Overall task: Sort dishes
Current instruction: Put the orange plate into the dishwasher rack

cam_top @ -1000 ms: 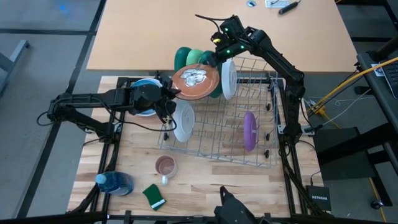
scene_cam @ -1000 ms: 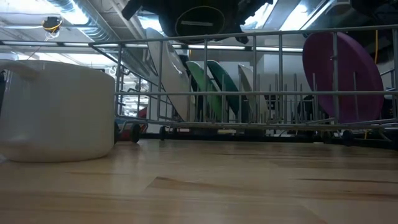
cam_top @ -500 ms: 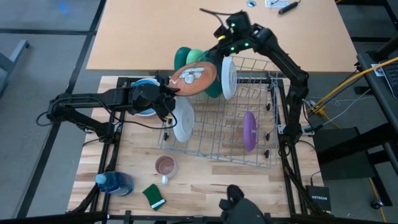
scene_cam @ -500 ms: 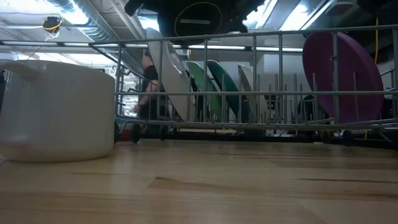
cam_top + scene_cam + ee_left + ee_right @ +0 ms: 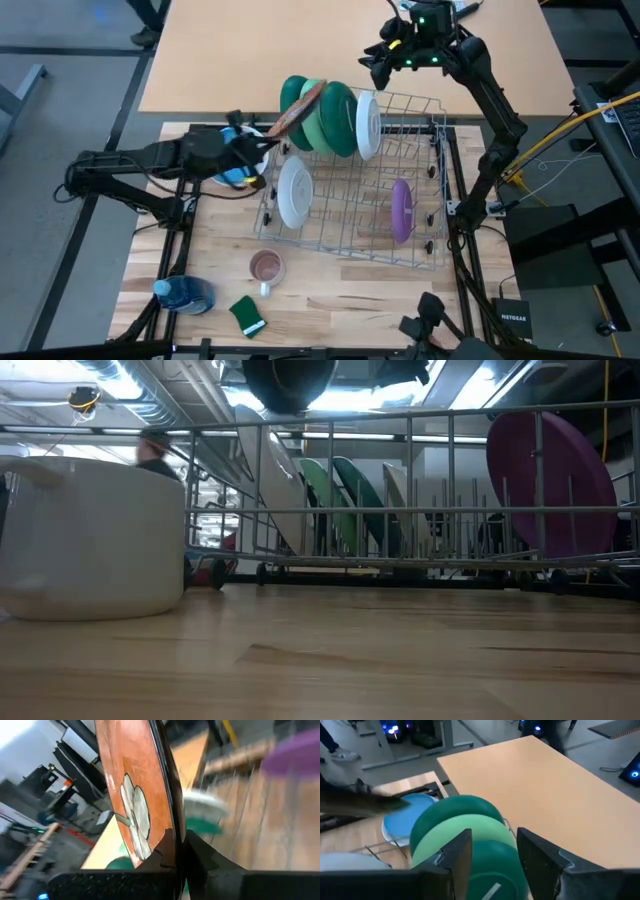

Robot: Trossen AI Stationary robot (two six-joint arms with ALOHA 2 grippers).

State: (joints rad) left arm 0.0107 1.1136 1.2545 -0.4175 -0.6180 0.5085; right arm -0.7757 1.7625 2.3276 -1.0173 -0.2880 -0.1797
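My left gripper (image 5: 266, 140) is shut on a brown plate with a white flower (image 5: 297, 108). The plate stands on edge over the wire rack's (image 5: 432, 182) far left corner, beside the dark green plate (image 5: 293, 92). In the low view its dark back (image 5: 290, 380) shows above the rack's top wire. A light green plate (image 5: 335, 118), two white plates (image 5: 367, 125) (image 5: 295, 193) and a purple plate (image 5: 401, 210) stand upright in the rack. A blue plate (image 5: 232, 170) lies under my left arm. My right gripper (image 5: 383, 62) hovers open high over the rack's far side, above the green plates (image 5: 465, 827). My left gripper pinches the brown plate's rim (image 5: 170, 837) between its two fingers, one on the flowered face and one on the dark back. The fingers come about level from the table's left. The plate stands tilted on edge, lifted clear of the rack.
A mug (image 5: 266, 267), a blue bottle (image 5: 185, 295) and a green sponge (image 5: 247, 316) sit near the table's front left. A tan table (image 5: 250, 50) lies beyond the far edge. The rack's middle rows between the white and purple plates hold nothing.
My left gripper has rolled and risen a little, tipping the brown plate from nearly face-up onto its edge. My right gripper, open throughout, has pulled up and away from the plate toward the far right.
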